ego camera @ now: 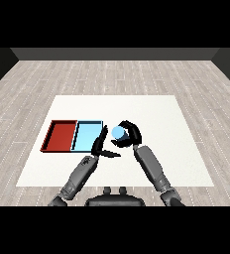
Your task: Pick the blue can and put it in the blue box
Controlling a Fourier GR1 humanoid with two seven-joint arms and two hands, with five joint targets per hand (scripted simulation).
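The blue can [118,132] is tilted to the left just right of the light blue tray [86,135], and my right hand [129,133] is curled round it, fingers arching over its far side and thumb below. My left hand [100,146] reaches in from the lower left with straight fingers that rise along the light blue tray's right edge, its thumb pointing right toward the can. The light blue tray holds nothing that I can see.
A red tray [60,135] lies directly left of the light blue tray, touching it. Both sit on the white table [151,111], which stretches wide behind and to the right of my hands.
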